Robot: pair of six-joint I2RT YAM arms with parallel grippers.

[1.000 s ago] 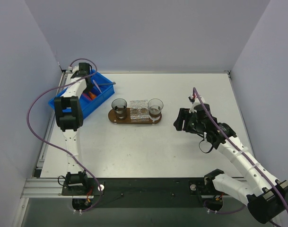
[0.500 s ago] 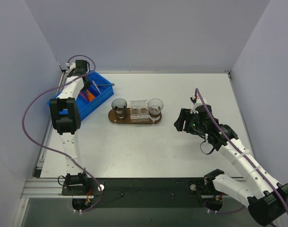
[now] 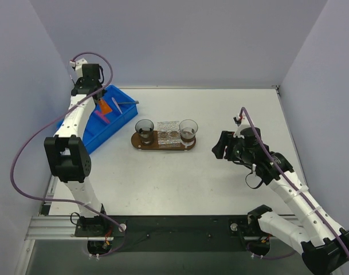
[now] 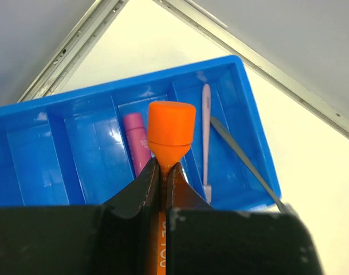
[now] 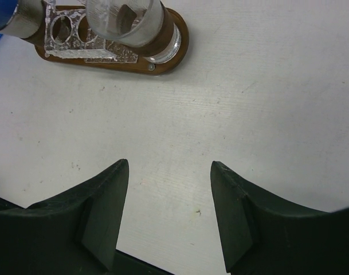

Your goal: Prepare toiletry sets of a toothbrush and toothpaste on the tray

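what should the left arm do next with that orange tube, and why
Probably carry it across to the tray. The left pincer has its jaws shut on the toothpaste, held above the blue bin. The tray sits apart from the bin, to its right in the top view, with no orange tube on it.

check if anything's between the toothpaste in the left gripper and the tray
Nothing visible does. The left gripper holds the toothpaste above the blue bin, and only bare table lies between the bin and the tray. The two cups on the tray stand at its ends.
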